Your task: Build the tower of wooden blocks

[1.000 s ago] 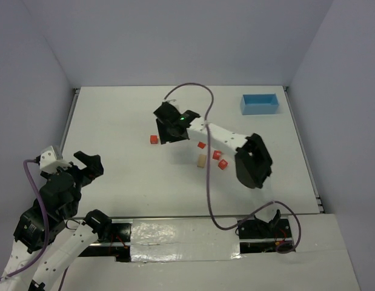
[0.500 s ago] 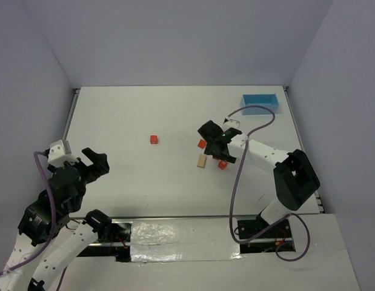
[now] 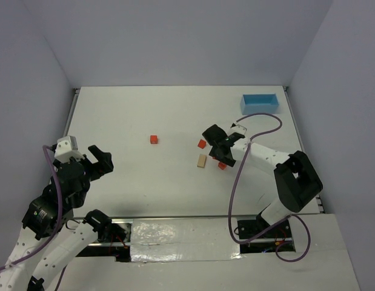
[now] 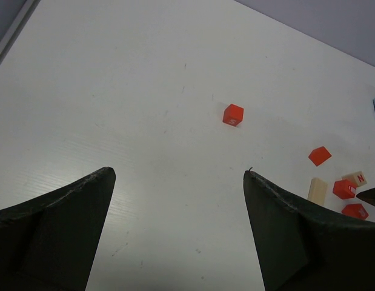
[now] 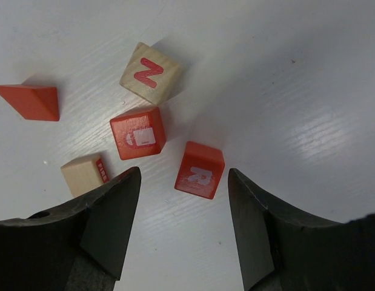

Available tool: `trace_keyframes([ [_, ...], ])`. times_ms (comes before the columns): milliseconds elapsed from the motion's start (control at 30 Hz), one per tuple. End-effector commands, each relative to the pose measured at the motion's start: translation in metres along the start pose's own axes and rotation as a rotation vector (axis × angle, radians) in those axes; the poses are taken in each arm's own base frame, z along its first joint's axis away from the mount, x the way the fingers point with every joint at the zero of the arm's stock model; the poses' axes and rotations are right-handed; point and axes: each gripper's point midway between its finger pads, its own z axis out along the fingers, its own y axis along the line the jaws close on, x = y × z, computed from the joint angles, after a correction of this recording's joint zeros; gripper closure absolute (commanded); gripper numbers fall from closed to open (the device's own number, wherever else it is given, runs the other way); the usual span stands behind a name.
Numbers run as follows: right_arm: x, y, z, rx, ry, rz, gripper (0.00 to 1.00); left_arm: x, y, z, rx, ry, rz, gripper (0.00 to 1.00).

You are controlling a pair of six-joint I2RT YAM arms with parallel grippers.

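Note:
No stack stands; the small blocks lie loose on the white table. In the right wrist view a red cube marked R [image 5: 200, 170] lies just ahead of my open right gripper [image 5: 184, 177], between the fingertips' line. Near it are a red picture cube [image 5: 137, 133], a tan lettered cube [image 5: 151, 73], a red wedge [image 5: 31, 100] and a tan "FIRE" block [image 5: 84, 174]. From above, the right gripper [image 3: 220, 145] hovers over this cluster. A lone red cube [image 3: 153, 139] lies apart to the left. My left gripper [image 3: 93, 159] is open and empty, far from the blocks.
A light blue tray [image 3: 260, 103] stands at the back right. The right arm's purple cable [image 3: 238, 176] loops over the table's right side. In the left wrist view the lone red cube [image 4: 233, 114] lies ahead and the cluster [image 4: 344, 188] at the right edge.
My right arm swung from beside the lone red cube rightward to above the block cluster, then settled lower there. My left gripper shifted slightly right and forward.

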Motion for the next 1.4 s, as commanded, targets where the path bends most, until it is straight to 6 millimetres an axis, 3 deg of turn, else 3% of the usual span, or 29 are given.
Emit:
trace_keyframes([
  [0,0.002,0.0,0.013,0.018,-0.004,0.038,0.34,-0.006,-0.005,0.002,0.017,-0.022,0.002,0.0],
  [500,0.018,-0.011,0.026,0.047,0.019,0.047,0.42,-0.004,-0.007,0.004,0.022,-0.013,0.01,0.0],
  [767,0.012,-0.015,0.021,0.047,-0.007,0.06,0.69,-0.003,-0.008,0.005,0.019,-0.008,0.016,0.0],
  [900,0.005,-0.01,0.0,0.008,-0.03,0.039,0.79,-0.003,-0.008,0.006,0.017,-0.007,0.015,0.0],
  [1000,0.0,0.011,-0.033,-0.065,-0.082,-0.025,0.79,-0.003,-0.007,0.006,0.015,-0.007,0.014,0.0],
  [1133,-0.002,0.076,-0.075,-0.26,-0.109,-0.159,0.79,-0.004,-0.006,0.005,0.006,-0.01,0.01,0.0],
  [1200,0.009,0.107,-0.074,-0.315,-0.087,-0.219,0.79,-0.004,-0.004,0.006,-0.002,-0.012,0.009,0.0],
  [1233,0.006,0.13,-0.085,-0.368,-0.102,-0.272,0.79,-0.003,-0.004,0.006,-0.004,-0.012,0.009,0.01],
  [1300,0.021,0.156,-0.068,-0.362,-0.087,-0.347,0.79,-0.003,-0.003,0.006,-0.011,-0.012,0.009,0.0],
  [1333,0.012,0.181,-0.078,-0.402,-0.106,-0.359,0.79,-0.002,-0.003,0.007,-0.012,-0.007,0.011,0.0],
  [1367,0.031,0.184,-0.052,-0.332,-0.067,-0.429,0.8,-0.003,-0.003,0.007,-0.014,-0.006,0.012,0.0],
])
